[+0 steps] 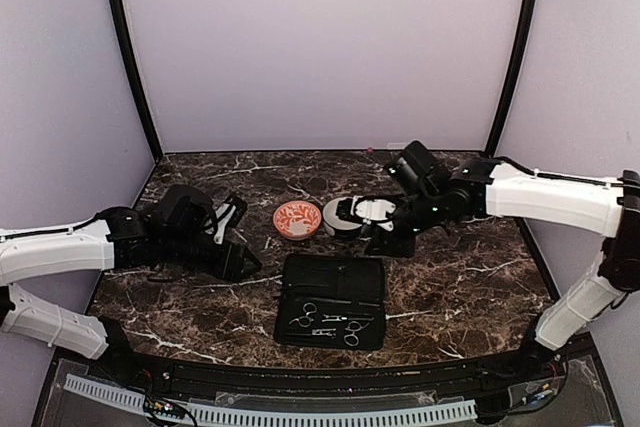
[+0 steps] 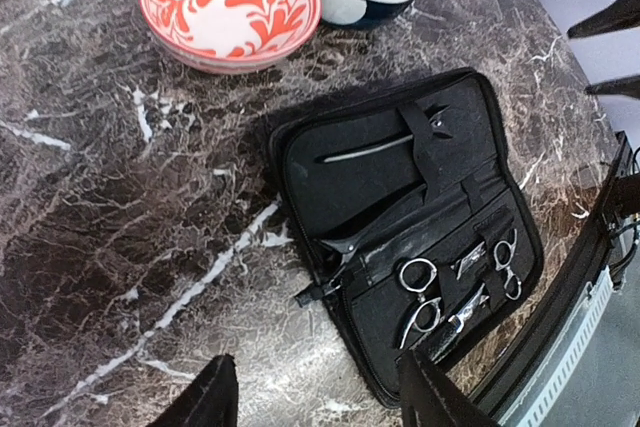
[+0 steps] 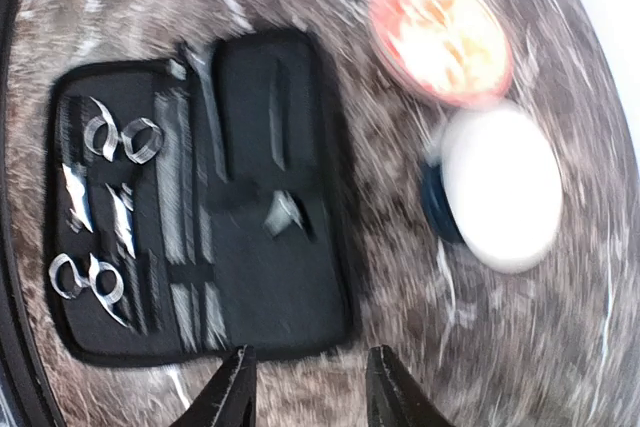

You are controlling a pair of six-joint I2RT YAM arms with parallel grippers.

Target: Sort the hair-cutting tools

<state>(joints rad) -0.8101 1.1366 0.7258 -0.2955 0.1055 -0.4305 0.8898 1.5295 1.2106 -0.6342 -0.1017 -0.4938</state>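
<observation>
**Tools in the case, both pincers empty**

Dark marble counter [image 1: 450, 277] fills the floor of a pale-walled booth. At its near middle a black case [image 1: 332, 300] lies opened flat. Just beyond the case's far edge sit an orange-patterned bowl [image 1: 297, 219] and, to its right, a white bowl [image 1: 345, 217]. They stand side by side. The orange one holds no tool that I can see.

The left pincer [image 2: 318, 399] hangs to the left of the case. Its fingers are spread wide with nothing between them. The right pincer [image 3: 308, 392] hangs beyond the case's far right corner, close to the white bowl. Its fingers stand apart and are also empty.

The tools are inside the case. Two pairs of silvery scissors [image 2: 420, 292] lie in the near half, ring handles showing, tucked under bands. A slim stick [image 2: 365, 152] lies in the far half beneath a strap [image 2: 420, 142]. Other thin dark pieces beside the scissors are too blurred to name.

By the look of it, the sorting is at its start and the step in hand is reaching for a first tool. The next move calls for a pincer to come down over one tool, pinch it across its thin body and slide it out from under its band. The other pincer may need to hold the case down so that it does not lift with the tool.
</observation>
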